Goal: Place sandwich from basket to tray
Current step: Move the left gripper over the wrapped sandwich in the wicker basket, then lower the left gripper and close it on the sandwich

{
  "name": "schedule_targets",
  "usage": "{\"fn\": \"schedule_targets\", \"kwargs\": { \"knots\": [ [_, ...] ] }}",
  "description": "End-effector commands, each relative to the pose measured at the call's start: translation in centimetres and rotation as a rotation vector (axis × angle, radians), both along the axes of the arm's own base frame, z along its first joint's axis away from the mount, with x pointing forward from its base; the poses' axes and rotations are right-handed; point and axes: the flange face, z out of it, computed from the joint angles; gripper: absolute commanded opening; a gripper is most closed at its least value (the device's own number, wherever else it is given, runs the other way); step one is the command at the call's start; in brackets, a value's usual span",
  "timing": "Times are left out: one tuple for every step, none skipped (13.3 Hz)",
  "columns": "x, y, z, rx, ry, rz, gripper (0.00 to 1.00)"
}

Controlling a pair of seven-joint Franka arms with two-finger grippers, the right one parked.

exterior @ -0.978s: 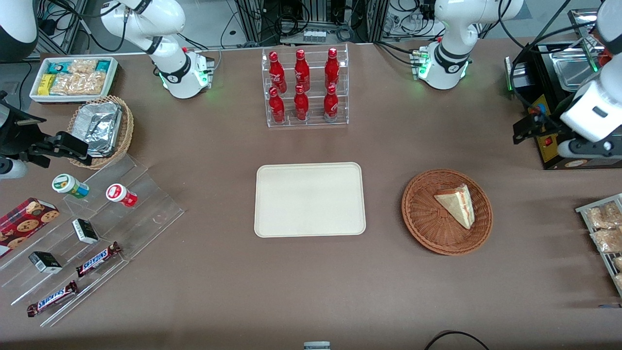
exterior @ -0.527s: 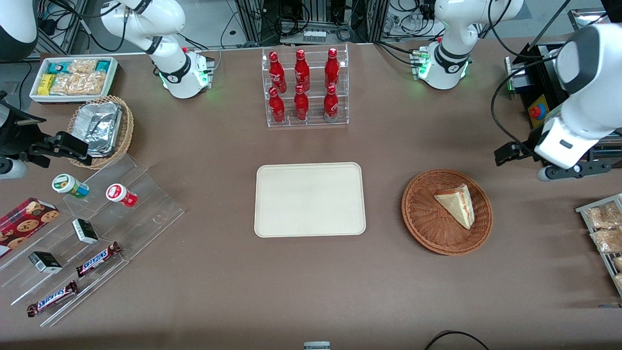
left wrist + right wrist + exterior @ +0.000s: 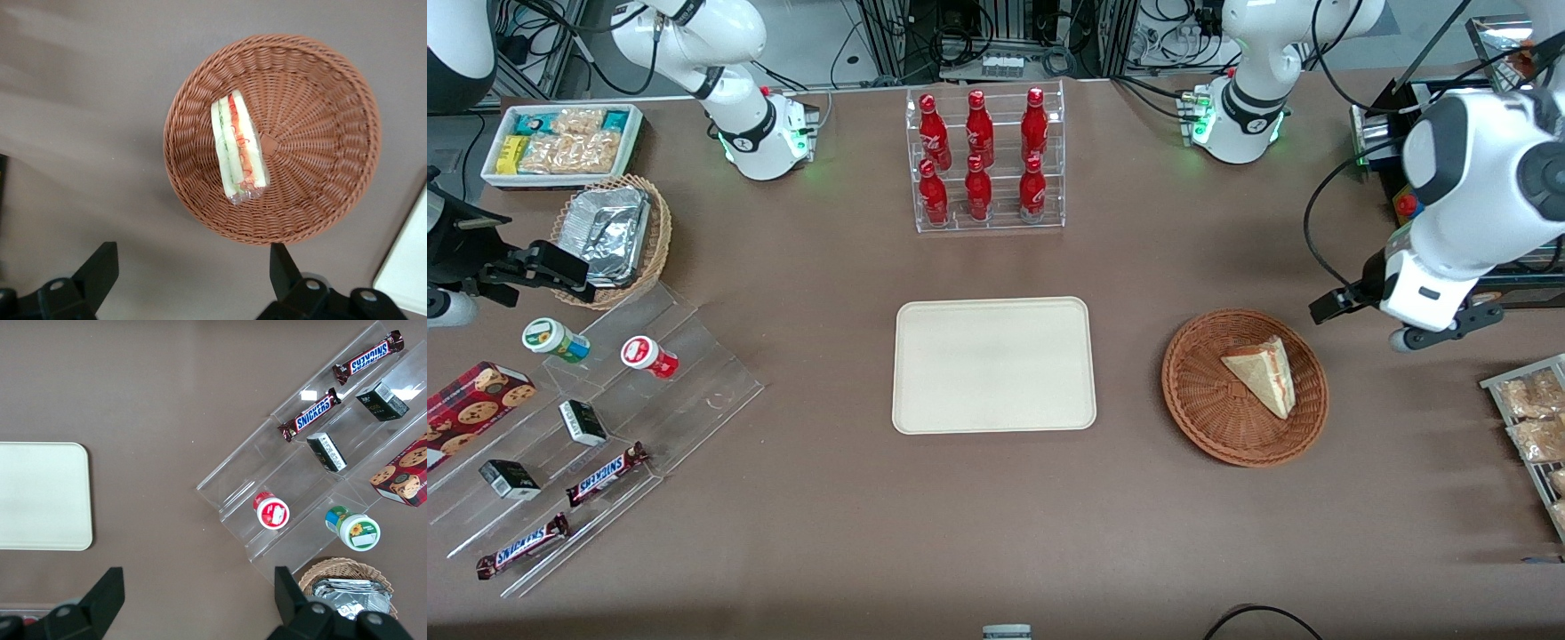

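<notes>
At this moment your working arm's gripper (image 3: pixel 190 277) hung in the air above the table, beside the basket (image 3: pixel 1192 391) and toward the working arm's end of the table, with nothing between its fingers. In the left wrist view the two dark fingers (image 3: pixel 97 270) stood wide apart, and the gap between them framed bare brown tabletop just short of the basket rim. In the front view only the white wrist housing and a dark fitting of the gripper (image 3: pixel 1414 324) were visible, so you could not read the finger spacing there. The sandwich (image 3: pixel 1263 375) lay inside the basket, slightly off its centre toward the working arm's end. It rested as a wedge with its pale bread face up in the front view, while the left wrist view showed its cut edge (image 3: pixel 239 148) with green, white and red layers under a clear wrap. The sandwich was apart from the gripper and untouched. The tray (image 3: pixel 993 365) lay flat near the middle of the table, beside the basket toward the parked arm's end, with a strip of bare table between the two. You had nothing on the tray surface. A corner of the tray also appeared at the edge of the left wrist view (image 3: pixel 408 267). Farther from the front camera than the tray stood a clear rack of red bottles (image 3: pixel 984 158), well apart from both the tray and the basket.
</notes>
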Motion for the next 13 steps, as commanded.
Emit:
{"fn": "schedule_targets", "kwargs": {
  "knots": [
    [0.5,-0.3,-2.6,0.007,0.017,0.024,1.0],
    [0.6,-0.5,-3.6,0.005,0.032,0.024,1.0],
    [0.7,-0.9,-4.6,-0.001,0.048,0.021,1.0],
    [0.8,-1.0,-5.7,-0.004,0.062,0.028,1.0],
    [1.0,-1.0,-6.7,-0.003,0.074,0.04,1.0],
    [1.2,-1.2,-7.6,-0.003,0.079,0.043,1.0],
    [1.4,-1.8,-8.5,-0.006,0.079,0.039,1.0],
    [1.6,-2.3,-9.4,-0.008,0.078,0.038,1.0],
    [1.8,-2.3,-10.1,-0.012,0.074,0.042,1.0],
    [2.0,-2.4,-10.8,-0.017,0.075,0.046,1.0],
    [2.3,-2.5,-11.3,-0.038,0.07,0.066,1.0],
    [2.5,-2.6,-11.8,-0.055,0.061,0.081,1.0],
    [2.6,-2.6,-12.4,-0.059,0.06,0.084,1.0]
  ]
}}
